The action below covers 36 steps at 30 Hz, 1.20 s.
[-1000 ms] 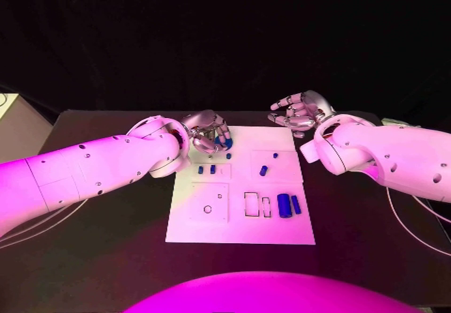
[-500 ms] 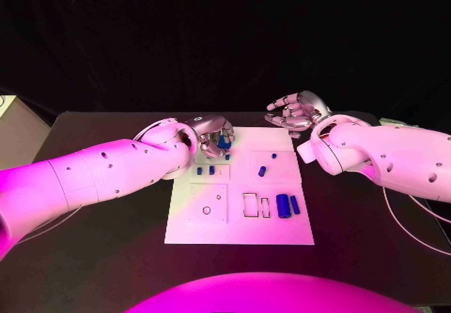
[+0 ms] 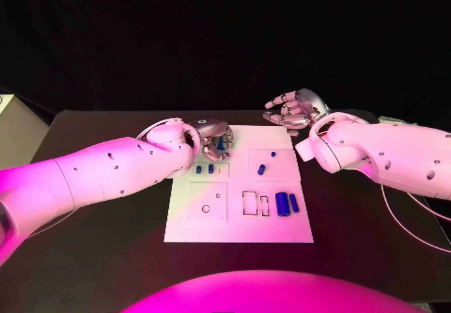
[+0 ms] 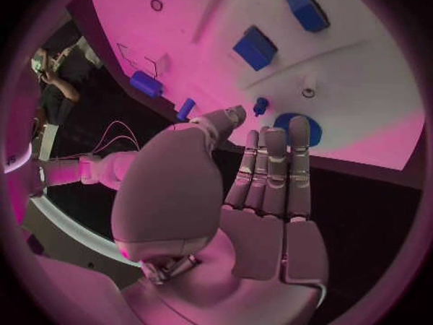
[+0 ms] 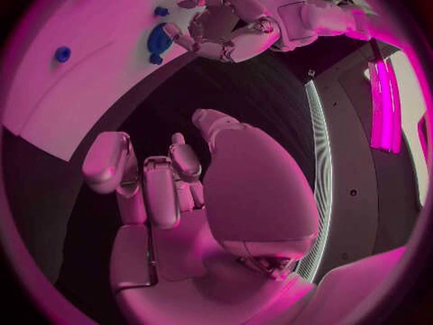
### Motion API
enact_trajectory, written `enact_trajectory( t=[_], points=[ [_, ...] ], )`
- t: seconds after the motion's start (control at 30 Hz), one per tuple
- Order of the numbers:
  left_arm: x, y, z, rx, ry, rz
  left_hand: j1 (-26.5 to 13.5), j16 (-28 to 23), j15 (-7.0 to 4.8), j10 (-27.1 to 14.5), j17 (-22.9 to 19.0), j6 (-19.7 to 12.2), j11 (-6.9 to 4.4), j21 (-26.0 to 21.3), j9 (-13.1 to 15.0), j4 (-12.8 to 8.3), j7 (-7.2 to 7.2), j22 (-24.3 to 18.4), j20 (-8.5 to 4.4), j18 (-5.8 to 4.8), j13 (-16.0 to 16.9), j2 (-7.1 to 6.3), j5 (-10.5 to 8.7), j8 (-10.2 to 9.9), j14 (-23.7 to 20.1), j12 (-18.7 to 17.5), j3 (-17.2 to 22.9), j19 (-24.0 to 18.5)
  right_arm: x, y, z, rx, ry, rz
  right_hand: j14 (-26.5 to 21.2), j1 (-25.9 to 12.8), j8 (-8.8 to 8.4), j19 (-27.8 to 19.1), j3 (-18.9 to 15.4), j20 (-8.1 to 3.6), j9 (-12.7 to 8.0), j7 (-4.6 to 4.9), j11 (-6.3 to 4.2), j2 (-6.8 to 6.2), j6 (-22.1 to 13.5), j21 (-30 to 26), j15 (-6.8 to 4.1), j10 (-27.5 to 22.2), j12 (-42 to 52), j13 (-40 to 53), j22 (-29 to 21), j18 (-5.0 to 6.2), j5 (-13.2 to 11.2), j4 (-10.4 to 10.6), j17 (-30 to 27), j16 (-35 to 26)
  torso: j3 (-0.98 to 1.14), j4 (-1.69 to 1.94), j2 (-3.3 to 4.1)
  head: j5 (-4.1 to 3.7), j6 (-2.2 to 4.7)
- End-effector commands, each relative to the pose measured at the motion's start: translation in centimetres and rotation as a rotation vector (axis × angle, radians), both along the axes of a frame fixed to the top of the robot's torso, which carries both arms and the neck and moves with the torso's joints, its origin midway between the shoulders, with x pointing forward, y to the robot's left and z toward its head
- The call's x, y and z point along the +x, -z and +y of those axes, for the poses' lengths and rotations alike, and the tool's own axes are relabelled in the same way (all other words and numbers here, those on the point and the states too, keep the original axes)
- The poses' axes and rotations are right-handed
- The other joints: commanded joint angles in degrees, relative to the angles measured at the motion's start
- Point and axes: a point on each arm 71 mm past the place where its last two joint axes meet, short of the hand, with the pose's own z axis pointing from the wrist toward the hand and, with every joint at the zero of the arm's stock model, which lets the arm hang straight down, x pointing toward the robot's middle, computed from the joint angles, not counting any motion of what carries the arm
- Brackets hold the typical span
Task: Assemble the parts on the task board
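A: Where is the task board (image 3: 240, 225)?

B: It lies flat in the middle of the black table (image 3: 94, 261), a white plate with outlined recesses. Small blue parts sit on it: two short ones (image 3: 204, 169) side by side near the far left, two more (image 3: 262, 169) toward the far right, and two longer cylinders (image 3: 283, 204) lying close together at the near right, beside an empty rectangular outline.

A: And the left hand (image 3: 212, 135)?

B: It hangs over the board's far left corner, palm turned down. In the left wrist view its fingers (image 4: 270, 170) lie straight and close together, pointing at the board, with the thumb angled off to one side. A round blue disc (image 4: 291, 125) shows just past the fingertips at the board's edge. I cannot tell whether the fingers touch it or merely hover above it; nothing looks gripped.

A: The right hand (image 3: 293, 112)?

B: It is off the board, above the table just beyond the far right corner. Its fingers (image 5: 149, 177) are curled in loosely toward the palm, and nothing is in them.

A: Are the hands near each other?

B: No, they are well apart, with the board's far edge between them.
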Motion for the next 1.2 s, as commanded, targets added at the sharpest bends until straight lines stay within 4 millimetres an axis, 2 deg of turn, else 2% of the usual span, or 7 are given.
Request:
enact_trajectory(
  t=[0.03, 0.5, 0.93, 1.2],
  points=[
    [-0.17, 0.38, -0.24, 0.051, 0.019, 0.028, -0.7, 1.1, -0.1, 1.0, 0.9, 0.7, -0.04, 0.3, -0.3, -0.2, -0.02, 0.2, -0.14, 0.87, -0.3, -0.01, -0.23, -0.4, 1.0, -0.2, 0.4, 0.3, -0.07, -0.04, 0.26, 0.001, -0.023, -0.006, 0.8, -0.5, 0.28, -0.3, 0.3, -0.08, 0.1, 0.05, 0.1, -0.01, -0.4, -0.4, -0.35, -0.3, -0.3, -0.1, -0.1, 1.14, 0.2, 0.1, -0.1, -0.3, -0.01, 0.06, 0.01, -0.1, -0.04],
    [-0.07, 0.85, -0.46, 0.056, 0.017, 0.039, 0.1, 4.4, -0.73, 4.2, 2.9, 3.2, -0.75, 2.0, -1.3, -1.4, -0.19, 2.0, -0.66, 0.65, -1.7, 0.96, -0.29, -1.2, 3.3, -1.3, 2.7, 1.3, -0.12, -0.06, 0.31, 0.001, -0.025, -0.006, 0.8, -0.5, 0.28, -0.3, 0.3, -0.08, 0.1, 0.05, 0.1, -0.01, -0.4, -0.4, -0.35, -0.3, -0.3, -0.1, -0.1, 1.14, 0.2, 0.1, -0.1, -0.3, -0.01, -0.01, 0.0, -0.31, -0.17],
    [0.14, 1.11, -0.4, 0.053, 0.007, 0.035, 0.2, 5.3, -0.62, 4.6, 2.5, 3.9, -0.52, 2.7, -1.7, -2.0, 0.02, 2.7, -0.73, 0.56, -2.7, 1.52, -0.43, -1.8, 3.6, -2.8, 3.6, 1.4, -0.12, -0.07, 0.36, 0.001, -0.027, -0.007, 0.8, -0.6, 0.43, -0.3, 0.6, -0.11, 0.1, 0.04, 0.08, 0.05, -0.4, -0.5, -0.37, -0.2, -0.4, -0.2, -0.1, 1.14, 0.2, 0.0, 0.0, -0.3, 0.01, 0.14, -0.03, -0.58, -0.32],
    [0.11, 1.14, -0.63, 0.051, 0.014, 0.038, 0.2, 5.9, -0.59, 5.3, 2.9, 4.4, -0.51, 3.5, -1.9, -2.2, 0.15, 3.7, -0.67, 0.38, -3.0, 1.89, -0.55, -1.9, 4.2, -3.0, 3.9, 2.1, -0.11, -0.07, 0.41, 0.001, -0.028, -0.007, 0.8, -0.7, 0.49, -0.3, 0.7, -0.12, 0.2, 0.04, 0.07, 0.13, -0.4, -0.5, -0.38, -0.2, -0.3, -0.2, -0.1, 1.13, 0.2, 0.0, 0.1, -0.3, 0.02, 0.07, -0.08, -0.55, -0.42]
  ],
)
